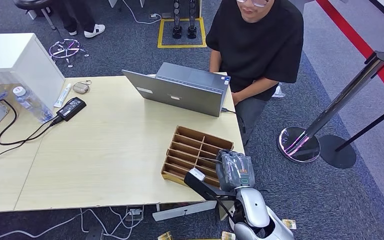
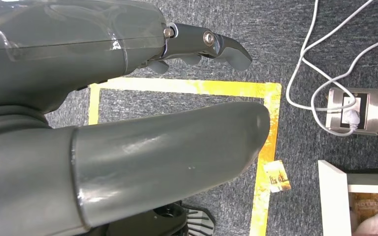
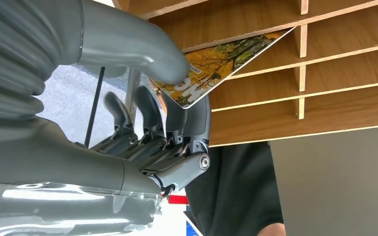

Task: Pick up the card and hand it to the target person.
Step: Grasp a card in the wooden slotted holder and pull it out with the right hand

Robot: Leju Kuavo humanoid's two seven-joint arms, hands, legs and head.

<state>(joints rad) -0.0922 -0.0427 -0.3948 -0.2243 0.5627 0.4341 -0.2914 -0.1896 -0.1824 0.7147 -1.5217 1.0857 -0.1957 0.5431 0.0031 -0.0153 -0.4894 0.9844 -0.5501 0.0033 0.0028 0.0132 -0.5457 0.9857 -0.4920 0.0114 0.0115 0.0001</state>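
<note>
In the head view, the right hand (image 1: 234,170) is seen at the lower centre-right of the frame, placed over the right end of a wooden slotted tray (image 1: 182,145) that sits at the near right corner of a pale wooden table (image 1: 105,155). The hand's back is turned up, so its fingers are hidden from above. A grey laptop (image 1: 182,90) is set higher on the table, at the upper centre, and a person in a black shirt (image 1: 257,45) is seated behind it at the top of the frame. A black power adapter (image 1: 71,108) lies at the left of the table. Small printed cards on the carpet (image 1: 289,223) are visible at the bottom edge, near the robot's body.

In the left wrist view, the left hand (image 2: 128,123) takes up the left and centre of the frame. Its thumb and fingers are extended and apart, and nothing is held. A loose card (image 2: 277,176) lies on the grey carpet at the lower right, touching a line of yellow floor tape (image 2: 270,128).

In the right wrist view, the card (image 3: 216,69), printed with yellow autumn trees, is pinched at the upper centre between the thumb (image 3: 138,44) and the dark fingers (image 3: 177,123) of the right hand. The card's far end is tucked among the tray's wooden dividers (image 3: 300,59), at the upper right.
</note>
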